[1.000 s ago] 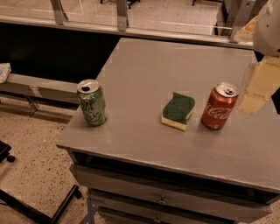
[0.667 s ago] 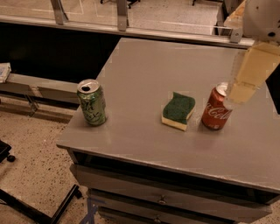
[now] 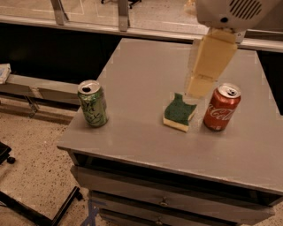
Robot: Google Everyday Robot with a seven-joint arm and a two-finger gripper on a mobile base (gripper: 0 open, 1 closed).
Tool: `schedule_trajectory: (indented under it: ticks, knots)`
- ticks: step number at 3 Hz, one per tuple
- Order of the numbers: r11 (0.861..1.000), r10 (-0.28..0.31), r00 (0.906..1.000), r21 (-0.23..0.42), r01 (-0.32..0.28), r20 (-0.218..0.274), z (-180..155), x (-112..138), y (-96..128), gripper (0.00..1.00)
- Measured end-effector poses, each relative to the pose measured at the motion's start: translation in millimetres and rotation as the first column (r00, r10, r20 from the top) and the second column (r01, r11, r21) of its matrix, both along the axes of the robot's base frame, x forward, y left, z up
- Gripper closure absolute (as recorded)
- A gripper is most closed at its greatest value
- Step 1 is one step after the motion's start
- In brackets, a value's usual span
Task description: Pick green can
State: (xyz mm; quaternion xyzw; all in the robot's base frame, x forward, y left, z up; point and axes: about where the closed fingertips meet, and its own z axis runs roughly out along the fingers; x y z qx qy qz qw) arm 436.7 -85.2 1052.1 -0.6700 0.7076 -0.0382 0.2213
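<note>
The green can [image 3: 93, 103] stands upright near the front left corner of the grey worktop [image 3: 146, 66], its silver top and pull-tab opening facing up. Nothing touches it.

Well to its right lies a green-and-yellow sponge [image 3: 179, 112], green face up, and just beside that, further right, stands a red Coca-Cola can [image 3: 222, 108].

The claw [image 3: 197, 88] hangs down from the white arm housing [image 3: 230, 13] at the top right. Its pale tip sits over the sponge's rear edge, just left of the red can and well apart from the green can. From here it looks like one cream slab, so I cannot tell whether it is spread or pressed together. It appears to hold nothing.

Drawer fronts [image 3: 168, 198] show under the worktop.
</note>
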Motion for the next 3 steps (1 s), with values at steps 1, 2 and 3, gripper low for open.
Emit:
schedule_trajectory:
  ticks: [1, 2, 3]
  knots:
    - [0.996, 0.071, 0.9973, 0.053, -0.07, -0.019, -1.7, -7.7, 38.2, 0.0]
    - [0.982, 0.151, 0.9881, 0.121, -0.146, -0.029, -5.1, -18.0, 71.7, 0.0]
    - [0.961, 0.224, 0.974, 0.174, -0.215, -0.035, -16.5, -14.8, 101.9, 0.0]
